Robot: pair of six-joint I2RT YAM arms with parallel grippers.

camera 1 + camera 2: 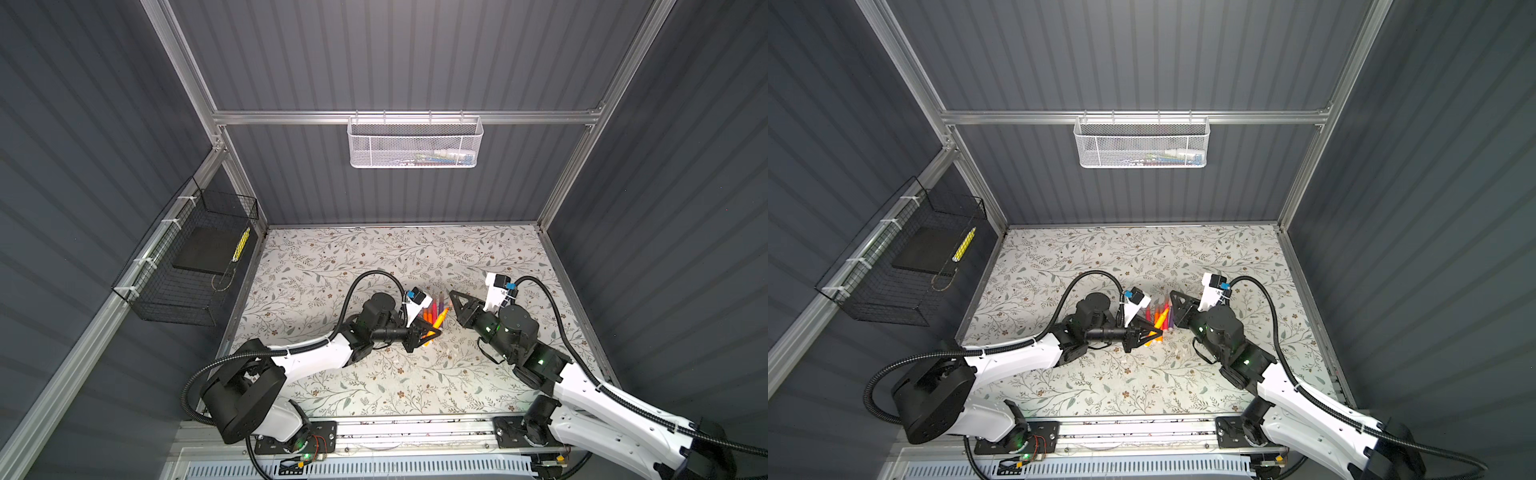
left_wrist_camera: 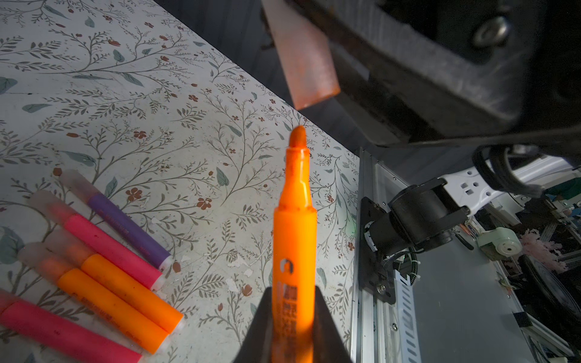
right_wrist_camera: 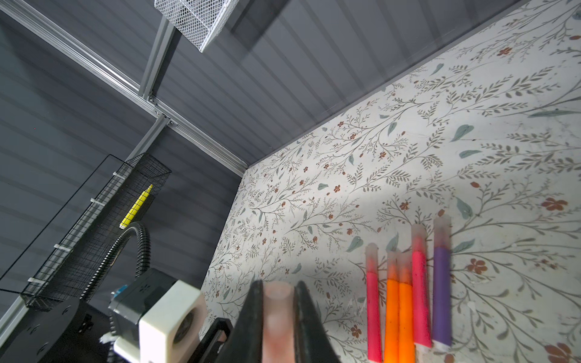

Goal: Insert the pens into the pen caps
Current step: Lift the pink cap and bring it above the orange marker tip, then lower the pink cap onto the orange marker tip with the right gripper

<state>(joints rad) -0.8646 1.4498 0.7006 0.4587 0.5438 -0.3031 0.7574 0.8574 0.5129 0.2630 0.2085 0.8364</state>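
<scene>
Grip is firm on both sides. Nearest you, your left jaws are closed tight on the barrel of an orange pen (image 2: 295, 239). Its bare felt tip points at the end of a pinkish pen cap (image 2: 303, 59) — close to it, not yet in. Your right jaws, a little farther off and to the right, are pinched shut around that cap. Both things are held above the surface (image 1: 332, 266). Just beyond, five capped pens (image 3: 405, 301) lie side by side on it — two pink, two orange, one purple. On the far wall hangs a white mesh basket (image 1: 415, 145).
</scene>
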